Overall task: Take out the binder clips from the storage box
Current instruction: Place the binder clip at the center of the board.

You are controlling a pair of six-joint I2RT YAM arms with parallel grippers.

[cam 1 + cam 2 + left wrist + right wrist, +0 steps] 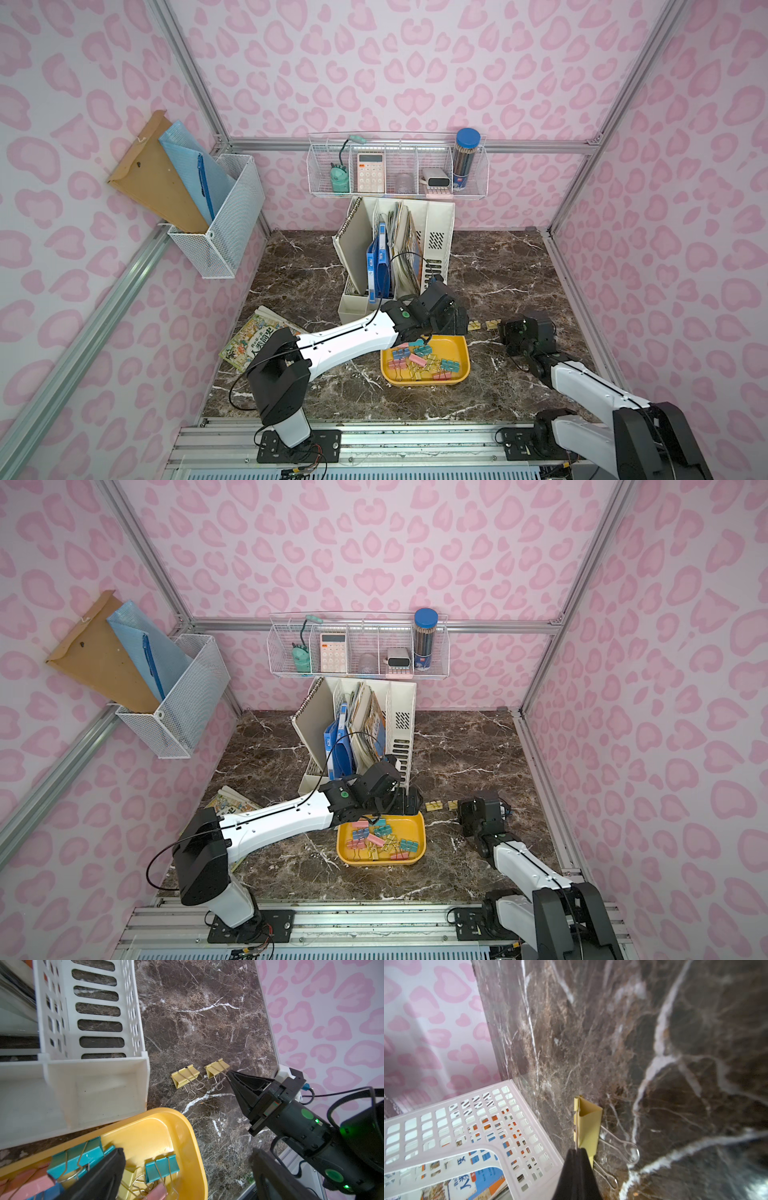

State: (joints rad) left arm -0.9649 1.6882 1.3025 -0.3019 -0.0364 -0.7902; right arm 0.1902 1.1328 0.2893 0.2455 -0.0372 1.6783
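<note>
Left gripper [187, 1153] is hovering spread wide over the upper edge of the storage box [424, 381], which is sitting lower centre in both top views with a pile of binder clips [419, 359] lying inside. Right gripper [229, 1073] is sitting with fingers pressed together. Its tip is touching the right-hand one of two yellow clips [217, 1068] lying on the table [498, 270] just right of the box's upper corner; can't tell if it's pinching wire.

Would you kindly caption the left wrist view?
Open left gripper above the storage box; shut right gripper beside two yellow binder clips outside.
</note>
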